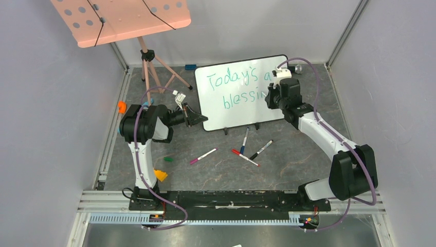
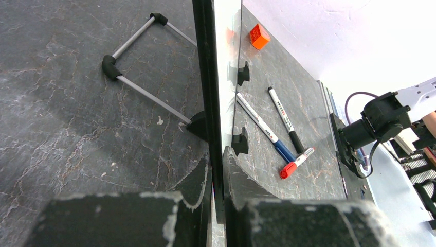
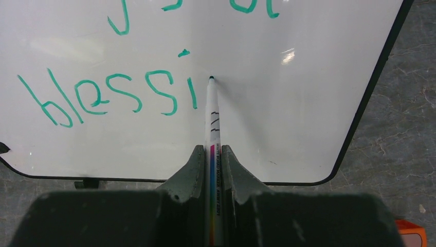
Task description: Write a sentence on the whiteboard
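On the dark marbled counter [image 1: 288, 164], just past the arm bases, lie a small green cap [image 1: 168, 159] and an orange scrap [image 1: 161, 175] beside the left arm. Further in, 4 loose markers are scattered below the board: a pink one [image 1: 203, 156], a red one [image 1: 245, 157], a black one [image 1: 261, 150] and a blue one [image 1: 244, 140].

The whiteboard [image 1: 241, 116] stands tilted on its small black feet in the middle of the counter, towards the back. The left gripper [image 1: 198, 119] has its fingers [image 2: 241, 185] pinched on the board's lower left edge, 1 on each side of the thin black frame. The right gripper [image 3: 212, 149] comes in from the right, its fingers [image 3: 187, 172] pressed together on a teal marker [image 3: 212, 113]. The marker's tip touches the white surface just right of the last written letter.

The sentence [image 3: 118, 95] is in teal-green handwriting on 2 lines: "Today's a" above and "blessi" below. In the top view the right gripper covers the end of the second line, so the last stroke is hard to read there.

An orange block [image 1: 122, 106] sits near the left wall. Left of the board stands a pink perforated music-stand tray [image 1: 123, 18] on a tripod.
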Robot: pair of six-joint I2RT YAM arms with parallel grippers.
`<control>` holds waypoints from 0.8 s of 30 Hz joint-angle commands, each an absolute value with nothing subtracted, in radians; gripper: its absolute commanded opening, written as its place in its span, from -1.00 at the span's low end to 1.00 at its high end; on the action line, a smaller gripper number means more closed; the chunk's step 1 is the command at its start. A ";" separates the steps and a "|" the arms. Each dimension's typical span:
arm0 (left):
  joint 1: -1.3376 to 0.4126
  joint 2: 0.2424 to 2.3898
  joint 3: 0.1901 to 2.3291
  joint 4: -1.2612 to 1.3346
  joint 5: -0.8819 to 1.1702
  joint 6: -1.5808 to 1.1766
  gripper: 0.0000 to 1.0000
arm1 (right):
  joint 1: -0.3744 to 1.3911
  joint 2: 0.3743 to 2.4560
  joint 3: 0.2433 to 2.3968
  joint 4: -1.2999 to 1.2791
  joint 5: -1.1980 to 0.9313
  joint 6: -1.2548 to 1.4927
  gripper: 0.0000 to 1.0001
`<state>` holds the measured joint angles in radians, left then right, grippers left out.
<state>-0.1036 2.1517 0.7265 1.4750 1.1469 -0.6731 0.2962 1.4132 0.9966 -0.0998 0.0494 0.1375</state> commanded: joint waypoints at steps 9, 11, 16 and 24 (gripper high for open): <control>-0.107 2.169 0.746 1.557 1.157 -0.627 -0.96 | 0.270 1.416 1.037 -0.105 0.112 0.131 -1.00; -0.106 2.170 0.746 1.557 1.157 -0.627 -0.96 | 0.268 1.413 1.030 -0.106 0.110 0.130 -1.00; -0.106 2.169 0.746 1.558 1.157 -0.627 -0.96 | 0.268 1.405 0.997 -0.106 0.094 0.129 -1.00; -0.106 2.170 0.748 1.557 1.157 -0.627 -0.96 | 0.268 1.376 0.915 -0.095 0.073 0.133 -1.00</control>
<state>-0.1036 2.1521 0.7265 1.4746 1.1469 -0.6731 0.2764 1.3937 0.9562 -0.1013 0.0689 0.1375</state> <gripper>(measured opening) 0.107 0.114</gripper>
